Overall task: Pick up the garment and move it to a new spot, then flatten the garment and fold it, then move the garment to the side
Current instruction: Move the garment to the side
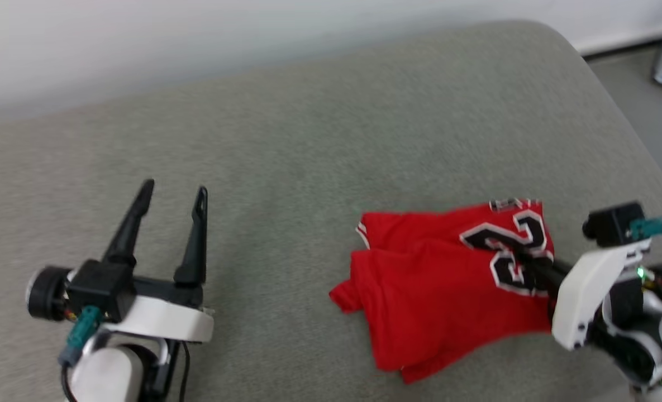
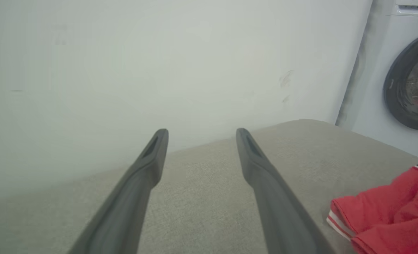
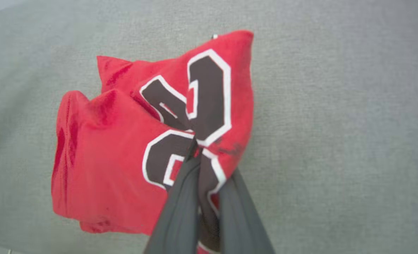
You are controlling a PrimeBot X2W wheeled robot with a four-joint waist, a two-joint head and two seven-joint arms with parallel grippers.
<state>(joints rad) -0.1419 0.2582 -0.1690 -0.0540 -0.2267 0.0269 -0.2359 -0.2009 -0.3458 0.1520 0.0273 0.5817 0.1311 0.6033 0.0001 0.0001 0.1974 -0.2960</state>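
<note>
Two dark right fingers [image 3: 195, 151] are pressed together on a pinch of the red shirt [image 3: 106, 158], biting the cloth right at its black, white-edged number. The rest of the shirt lies bunched on the grey cushion [image 3: 335, 106], ahead of the fingertips and off to their left as the wrist camera sees it. In the head view the shirt [image 1: 437, 285] spreads out from the tips of the right fingers [image 1: 534, 271] in loose, crumpled layers. The grip looks thin and takes in a single bunch. My guess is that a lift from here could let the cloth slide out of the tips, or bring the shirt up as a twisted lump that lands folded over itself and is harder to flatten at the new spot. Several layers may be caught at once, though I cannot tell how many. The left fingers [image 1: 174, 192] are spread wide with nothing between them, well apart from the shirt and too far off to steady it. Little stands in the way: bare cushion lies beyond both pairs of tips, a pale wall [image 2: 124, 70] rises behind it, and a washing machine [image 2: 406, 81] stands past the cushion's far corner, to the right of the left fingers [image 2: 201, 131]
</note>
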